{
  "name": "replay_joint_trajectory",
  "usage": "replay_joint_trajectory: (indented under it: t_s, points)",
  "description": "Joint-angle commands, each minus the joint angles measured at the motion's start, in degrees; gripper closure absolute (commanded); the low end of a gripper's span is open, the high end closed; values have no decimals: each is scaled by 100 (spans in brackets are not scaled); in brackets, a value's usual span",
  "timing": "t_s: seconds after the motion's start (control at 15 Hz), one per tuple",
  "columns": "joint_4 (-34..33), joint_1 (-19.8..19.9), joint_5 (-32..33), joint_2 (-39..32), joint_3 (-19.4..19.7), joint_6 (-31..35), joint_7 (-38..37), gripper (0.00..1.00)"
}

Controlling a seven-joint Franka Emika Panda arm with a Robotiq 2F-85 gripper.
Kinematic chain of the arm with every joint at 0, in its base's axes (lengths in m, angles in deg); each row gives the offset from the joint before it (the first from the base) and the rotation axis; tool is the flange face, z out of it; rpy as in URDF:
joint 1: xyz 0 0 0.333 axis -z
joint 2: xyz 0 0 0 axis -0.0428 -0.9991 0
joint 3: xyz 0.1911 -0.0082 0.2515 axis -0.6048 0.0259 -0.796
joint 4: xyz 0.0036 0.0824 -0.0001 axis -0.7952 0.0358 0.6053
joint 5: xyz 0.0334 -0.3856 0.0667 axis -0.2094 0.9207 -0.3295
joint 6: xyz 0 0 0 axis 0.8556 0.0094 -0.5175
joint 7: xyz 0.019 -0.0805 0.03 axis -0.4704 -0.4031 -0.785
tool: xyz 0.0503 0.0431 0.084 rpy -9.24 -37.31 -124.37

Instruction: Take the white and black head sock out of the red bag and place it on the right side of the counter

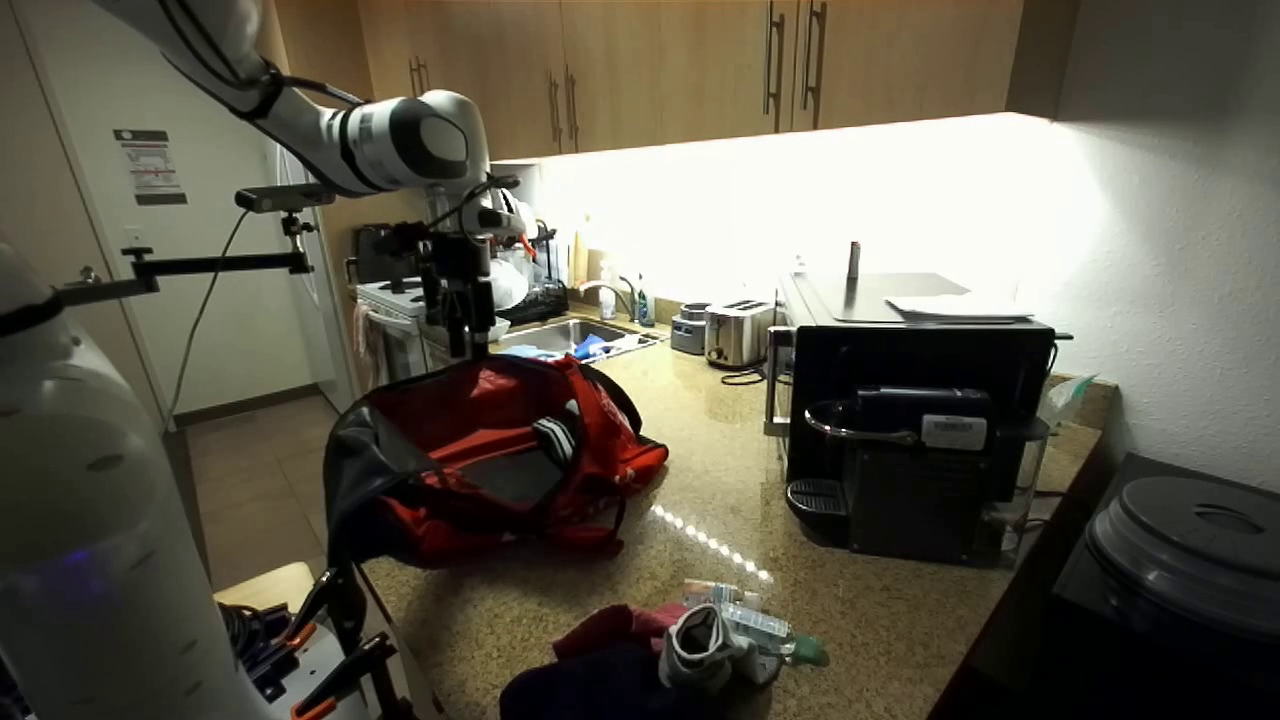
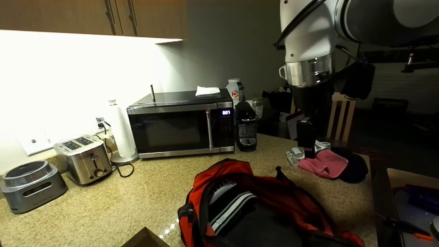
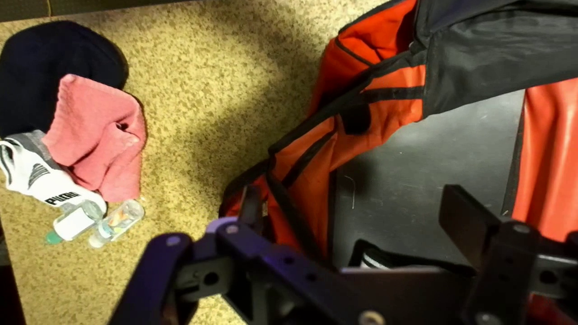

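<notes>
Jaws wide apart, our gripper hangs above the red bag, inside which we see the white and black head sock, while a pink cloth lies outside on the counter.

Kitchen. In an exterior view: cupboards across top, sink near centre, stove left of it. In an exterior view: toaster left, microwave mid-frame, coffee machine just right, counter below.

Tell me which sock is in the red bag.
The black head sock with white stripes; the white Puma sock lies outside, on the counter.
</notes>
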Motion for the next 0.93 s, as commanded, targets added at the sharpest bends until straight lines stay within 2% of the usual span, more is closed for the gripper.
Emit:
replay_joint_trajectory:
  t_s: [0.0,0.4,0.87]
  points:
    - [-211,-163,98,-367,80,288,6,0]
    - [-487,-305,332,-894,154,763,164,0]
    - [-868,-470,698,-1597,321,976,162,0]
